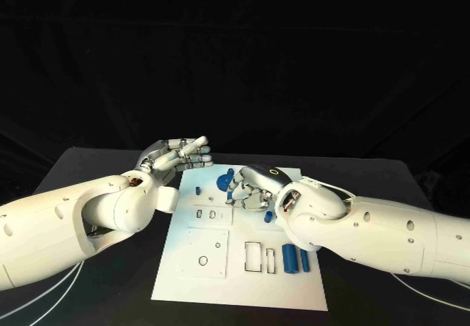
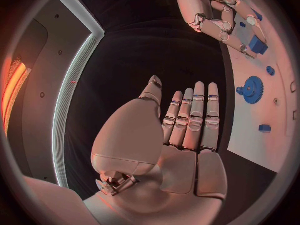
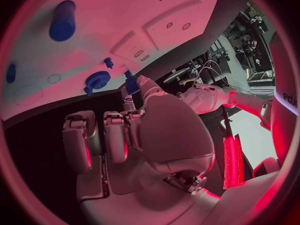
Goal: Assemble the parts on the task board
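Item one: my left hand (image 1: 181,155), raised off the table beside the far left corner of the task board (image 1: 196,282). Its palm is flat and bare, its fingers (image 2: 197,115) straight and side by side, the thumb standing a little apart. It holds nothing and touches nothing.

Item two: my right hand (image 1: 257,189), lowered over the far middle of the board, knuckles up. Its fingers (image 3: 115,135) are curled downward. In the right wrist view the thumb tip sits against a small blue part (image 3: 131,86) near the board's edge; whether that part is truly pinched or only touched, I cannot tell.

Item three: the task board, a white plate lying flat in the middle of the black table (image 1: 88,170), with several rectangular and round recesses in its surface.

Item four: the blue gear (image 1: 224,181), on the far part of the board, just beside my right hand on the side toward my left.

Item five: two blue cylinders (image 1: 290,258), lying side by side near the board's right edge, close under my right forearm.

Item six: a small blue peg (image 1: 268,216), on the board next to my right wrist.

Item seven: a small blue block (image 1: 195,189), near the board's left edge, close to my left wrist.
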